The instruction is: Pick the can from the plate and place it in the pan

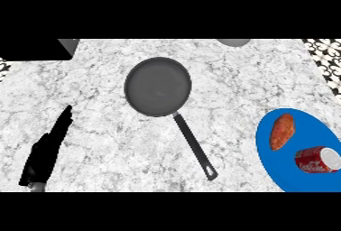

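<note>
**Can lying on the blue plate, pan waiting at the counter's middle**

A white and grey marble counter (100, 135) filled the view from above. Taking the pan as the landmark: a dark grey frying pan (158, 86) sat near the counter's middle, its round bowl bare inside and its long black handle (194, 146) running toward the near edge, slanting slightly right.

Well to the right of the pan and nearer the viewer lay a round blue plate (283, 169), partly cut off by the view's right edge. On it, a red soda can (318, 160) rested on its side, its pale end facing right. Just beside the can, on the plate's part closer to the pan, lay an orange-brown sweet potato (282, 131), apart from the can.

Well to the left of the pan, near the lower left corner, the robot's black left hand (45, 151) showed, fingers straight and released, holding nothing. The right hand was out of sight.

Beyond the pan, at the far edge, part of a grey round object (233, 42) showed.
</note>
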Motion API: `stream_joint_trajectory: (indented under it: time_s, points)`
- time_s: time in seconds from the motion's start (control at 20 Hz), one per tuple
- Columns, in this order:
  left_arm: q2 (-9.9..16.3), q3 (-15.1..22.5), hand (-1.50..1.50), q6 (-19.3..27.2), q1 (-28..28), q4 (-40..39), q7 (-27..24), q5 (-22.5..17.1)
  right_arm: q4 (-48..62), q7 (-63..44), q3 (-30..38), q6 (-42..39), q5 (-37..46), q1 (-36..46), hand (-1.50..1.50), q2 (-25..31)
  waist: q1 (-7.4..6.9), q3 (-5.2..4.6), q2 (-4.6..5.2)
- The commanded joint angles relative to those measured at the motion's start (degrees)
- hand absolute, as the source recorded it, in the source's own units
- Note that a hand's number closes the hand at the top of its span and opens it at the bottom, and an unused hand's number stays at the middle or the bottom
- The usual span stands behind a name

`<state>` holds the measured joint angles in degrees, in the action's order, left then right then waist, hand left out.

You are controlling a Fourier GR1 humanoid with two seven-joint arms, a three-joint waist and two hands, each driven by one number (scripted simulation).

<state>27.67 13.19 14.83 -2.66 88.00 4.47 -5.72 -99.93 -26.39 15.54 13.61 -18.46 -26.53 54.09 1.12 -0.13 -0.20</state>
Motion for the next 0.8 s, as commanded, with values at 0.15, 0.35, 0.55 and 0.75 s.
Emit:
stream_joint_trajectory:
  time_s: [0.15, 0.35, 0.55, 0.75]
  points:
    - [-1.40, 1.75, 0.00, 0.34, -2.70, 5.46, 3.44, 1.47, -4.65, -8.03, 1.24, -12.96, -5.39, 1.65, -1.50, 5.67, -1.28, 0.11, 0.02]
    - [-3.05, 1.82, 0.00, 0.11, 2.32, 3.06, 5.54, 3.32, -5.36, -21.35, -4.33, -10.33, -3.22, 12.82, -1.50, 8.57, -2.30, 0.11, 0.40]
    - [-2.28, -0.52, 0.00, -2.63, -1.97, 2.76, 1.91, 1.94, -0.85, -23.23, -5.31, -16.96, -4.40, 15.09, -1.50, 7.07, -1.89, 0.12, 0.26]
    - [-6.23, 0.54, 0.00, -0.78, 2.24, -3.02, -0.58, 5.63, 1.14, -28.68, -10.48, -19.73, -3.96, 23.21, -1.50, 6.59, -1.80, 0.10, 0.41]
